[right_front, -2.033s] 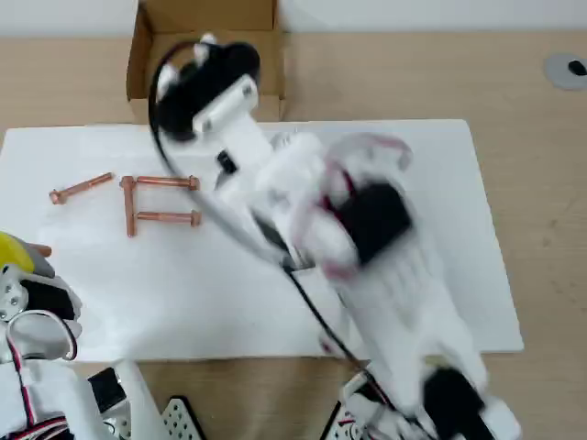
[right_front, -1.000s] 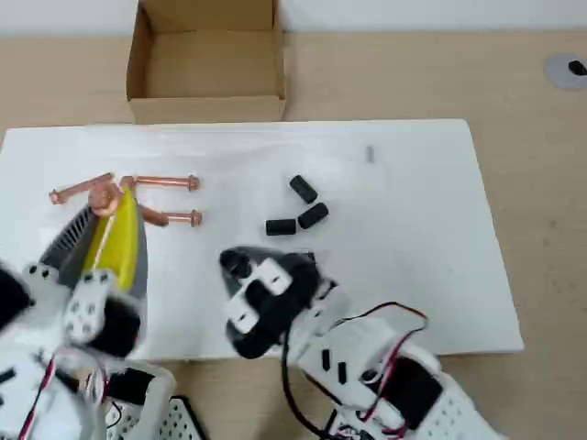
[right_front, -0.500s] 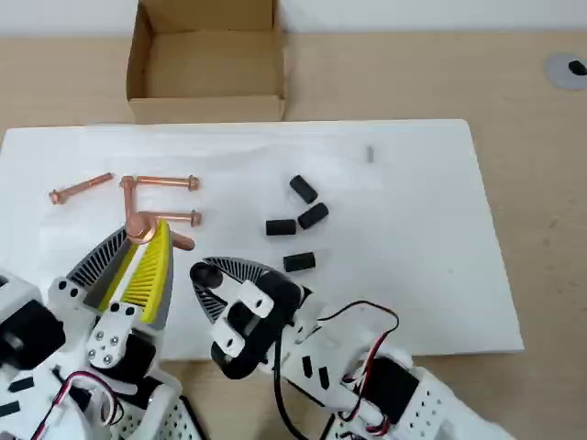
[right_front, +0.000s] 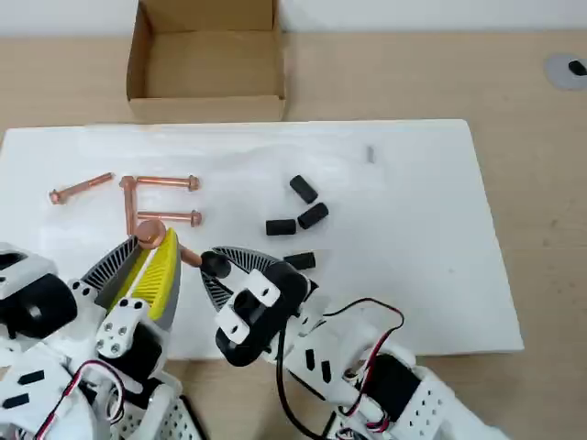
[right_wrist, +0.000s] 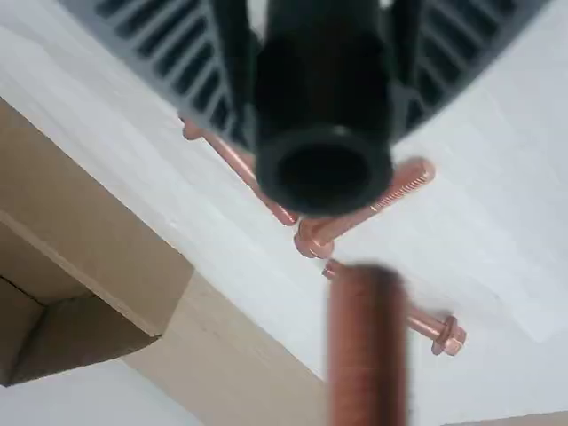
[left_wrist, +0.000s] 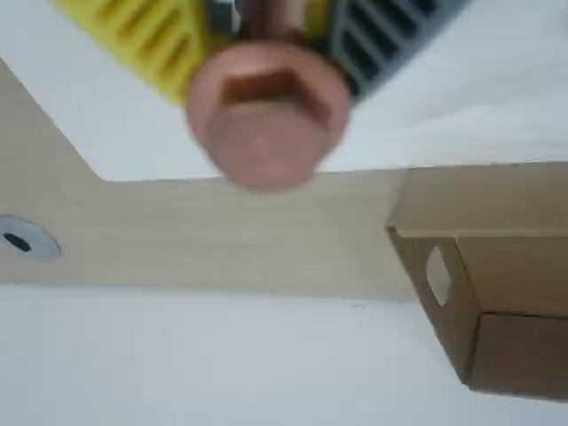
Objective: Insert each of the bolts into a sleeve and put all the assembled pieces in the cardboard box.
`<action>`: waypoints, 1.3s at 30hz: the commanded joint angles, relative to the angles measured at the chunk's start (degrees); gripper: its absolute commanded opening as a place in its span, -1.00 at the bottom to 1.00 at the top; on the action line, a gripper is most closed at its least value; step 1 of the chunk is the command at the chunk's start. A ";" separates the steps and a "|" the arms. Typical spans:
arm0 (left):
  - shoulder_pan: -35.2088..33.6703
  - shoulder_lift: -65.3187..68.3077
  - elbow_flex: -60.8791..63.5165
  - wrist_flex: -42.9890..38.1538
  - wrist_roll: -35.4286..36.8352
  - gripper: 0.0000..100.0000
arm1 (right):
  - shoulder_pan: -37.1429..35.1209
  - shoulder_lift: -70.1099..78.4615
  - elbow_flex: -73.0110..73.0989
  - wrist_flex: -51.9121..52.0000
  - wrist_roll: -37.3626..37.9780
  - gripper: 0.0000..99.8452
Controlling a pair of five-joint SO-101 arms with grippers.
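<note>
Left jaws are clamped on a copper bolt point(right_front: 150, 235); right jaws are clamped on a black sleeve point(right_front: 215, 265). The bolt's long axis is laid slantwise, head away from the sleeve and threaded end just beside the sleeve's mouth, not yet seen entered. Four loose bolts point(right_front: 160, 182) and four loose sleeves point(right_front: 313, 216) are left on the white sheet point(right_front: 413, 229) over the desk point(right_front: 532, 183). No assembled piece is seen in the cardboard box point(right_front: 206, 108).

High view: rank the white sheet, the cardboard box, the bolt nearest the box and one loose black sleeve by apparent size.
1. white sheet
2. cardboard box
3. bolt nearest the box
4. sleeve; the loose sleeves look alike in size, so any of them ranks last.
</note>
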 commanded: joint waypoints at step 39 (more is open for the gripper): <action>3.16 1.10 4.75 -4.48 -1.76 -0.99 | 0.92 -1.36 -2.07 -1.67 -5.98 -0.98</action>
